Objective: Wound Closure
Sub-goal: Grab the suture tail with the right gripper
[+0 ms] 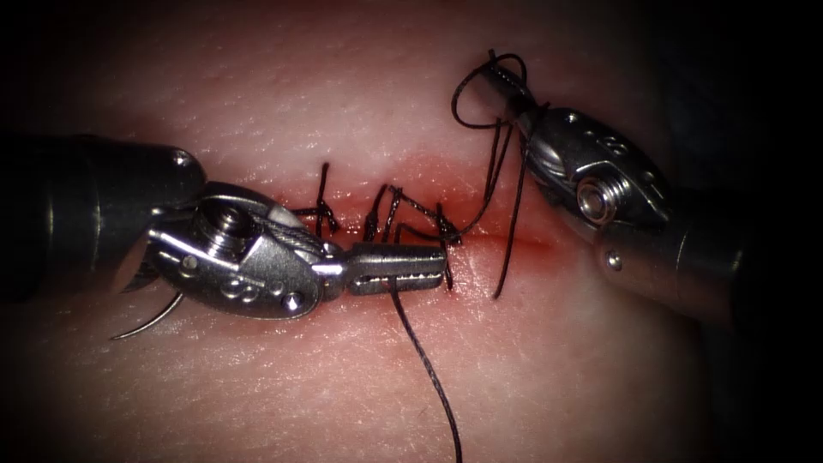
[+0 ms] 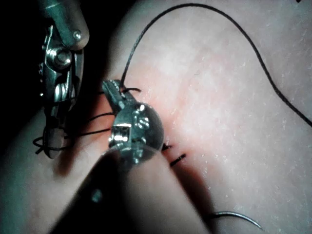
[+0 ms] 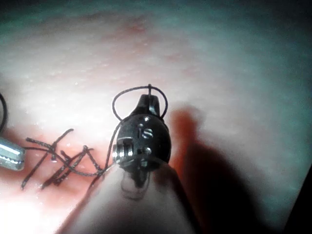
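Observation:
The cut (image 1: pixel 514 243) runs across the tissue (image 1: pixel 360 103), with several dark stitches (image 1: pixel 386 214) over it and red fluid along it. My left tool (image 1: pixel 411 267) lies just below the stitches, its jaws shut on the thread (image 1: pixel 429 369), which trails toward the near edge. That grip also shows in the left wrist view (image 2: pixel 113 92). My right tool (image 1: pixel 501 77) is above the cut's right end, shut on thread that loops around its jaws (image 3: pixel 148 103). One strand runs down to the stitches and a tail (image 1: pixel 507 257) hangs free. The needle (image 1: pixel 146 324) lies loose on the tissue under the left tool, held by neither.
The needle's curved tip (image 2: pixel 239 218) rests on the tissue behind the left tool's shaft. The right tool's wrist (image 1: pixel 600 197) stands over the tissue at the right. The long thread (image 2: pixel 253 48) arcs across the bare tissue.

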Robot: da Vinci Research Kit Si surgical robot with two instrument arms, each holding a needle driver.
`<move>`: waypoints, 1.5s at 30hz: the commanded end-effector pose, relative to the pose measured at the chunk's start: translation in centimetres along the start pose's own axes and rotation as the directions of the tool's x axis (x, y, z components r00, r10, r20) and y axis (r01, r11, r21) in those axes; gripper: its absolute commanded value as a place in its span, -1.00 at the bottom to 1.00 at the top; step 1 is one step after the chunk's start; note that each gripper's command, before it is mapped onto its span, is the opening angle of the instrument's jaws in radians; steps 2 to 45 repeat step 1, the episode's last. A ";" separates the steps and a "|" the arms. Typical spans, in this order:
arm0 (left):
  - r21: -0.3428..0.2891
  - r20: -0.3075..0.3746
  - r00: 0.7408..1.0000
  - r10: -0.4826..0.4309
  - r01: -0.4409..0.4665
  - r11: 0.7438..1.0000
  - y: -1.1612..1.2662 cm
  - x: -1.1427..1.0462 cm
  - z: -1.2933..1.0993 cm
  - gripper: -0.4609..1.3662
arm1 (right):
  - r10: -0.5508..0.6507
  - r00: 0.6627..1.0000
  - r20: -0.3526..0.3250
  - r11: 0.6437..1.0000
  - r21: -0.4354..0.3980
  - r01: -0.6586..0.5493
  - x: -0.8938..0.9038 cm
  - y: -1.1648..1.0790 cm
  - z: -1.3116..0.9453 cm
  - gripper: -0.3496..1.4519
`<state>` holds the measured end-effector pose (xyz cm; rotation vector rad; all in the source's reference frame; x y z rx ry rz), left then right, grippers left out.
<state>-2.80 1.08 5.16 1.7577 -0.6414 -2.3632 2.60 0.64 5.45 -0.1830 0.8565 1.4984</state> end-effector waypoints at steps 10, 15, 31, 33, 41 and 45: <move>-0.004 0.001 1.000 0.007 -0.007 1.000 0.00 0.00 0.00 -0.88 | 0.000 1.000 -0.001 1.000 -0.003 0.000 0.00 0.00 -0.01 -1.00; -0.004 0.001 1.000 0.007 -0.007 1.000 0.00 0.00 0.00 -0.88 | 0.000 1.000 -0.001 1.000 -0.003 0.000 0.00 0.00 -0.01 -1.00; -0.004 0.001 1.000 0.007 -0.007 1.000 0.00 0.00 0.00 -0.88 | 0.000 1.000 -0.001 1.000 -0.003 0.000 0.00 0.00 -0.01 -1.00; -0.004 0.001 1.000 0.007 -0.007 1.000 0.00 0.00 0.00 -0.88 | 0.000 1.000 -0.001 1.000 -0.003 0.000 0.00 0.00 -0.01 -1.00; -0.004 0.001 1.000 0.007 -0.007 1.000 0.00 0.00 0.00 -0.88 | 0.000 1.000 -0.001 1.000 -0.003 0.000 0.00 0.00 -0.01 -1.00; -0.004 0.001 1.000 0.007 -0.007 1.000 0.00 0.00 0.00 -0.88 | 0.000 1.000 -0.001 1.000 -0.003 0.000 0.00 0.00 -0.01 -1.00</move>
